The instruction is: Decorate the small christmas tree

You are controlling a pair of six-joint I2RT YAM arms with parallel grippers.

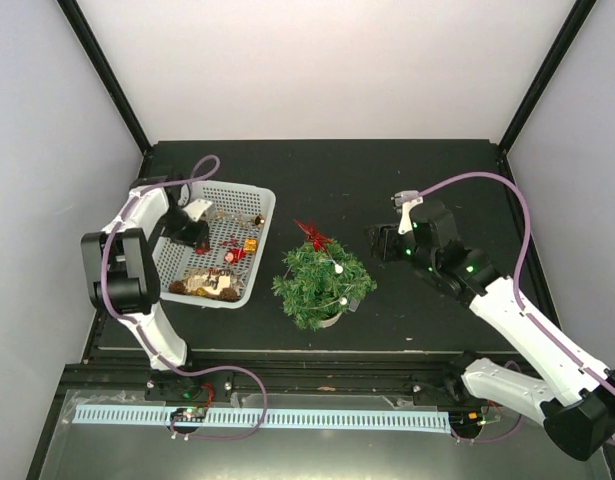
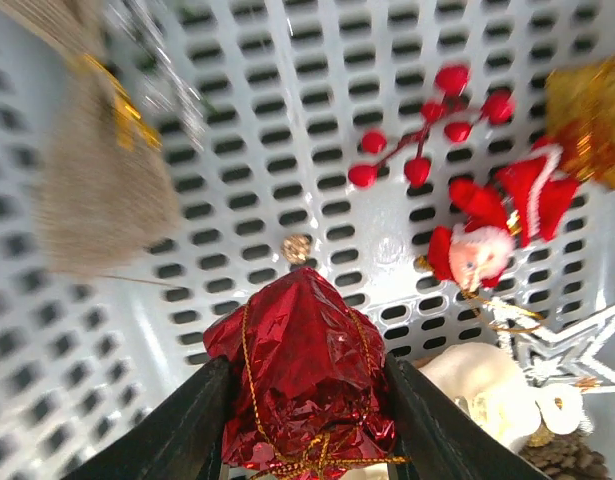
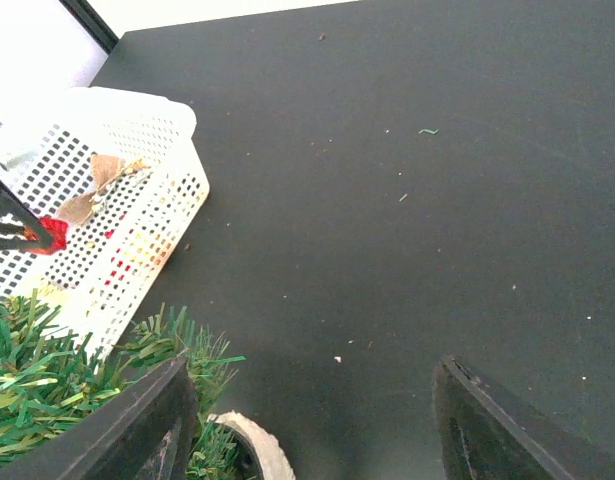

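Observation:
The small christmas tree (image 1: 322,283) stands in its cream pot (image 1: 330,319) at the table's middle, with a red bow (image 1: 312,235) at its top and small white balls. My left gripper (image 1: 199,238) is inside the white basket (image 1: 249,283). In the left wrist view it (image 2: 307,400) is shut on a red foil ornament (image 2: 307,360) with gold string, held just above the basket floor. My right gripper (image 1: 379,243) hovers right of the tree. It is open and empty in the right wrist view (image 3: 307,425), with the tree (image 3: 47,380) and pot rim (image 3: 259,448) at its left finger.
The basket floor (image 2: 287,120) holds a Santa figure (image 2: 482,240), red berries (image 2: 427,130), a gold gift (image 2: 592,115), a burlap sack (image 2: 97,190), a white star (image 2: 562,350) and a pinecone (image 2: 567,455). Black mat (image 3: 407,200) stretches right of the tree.

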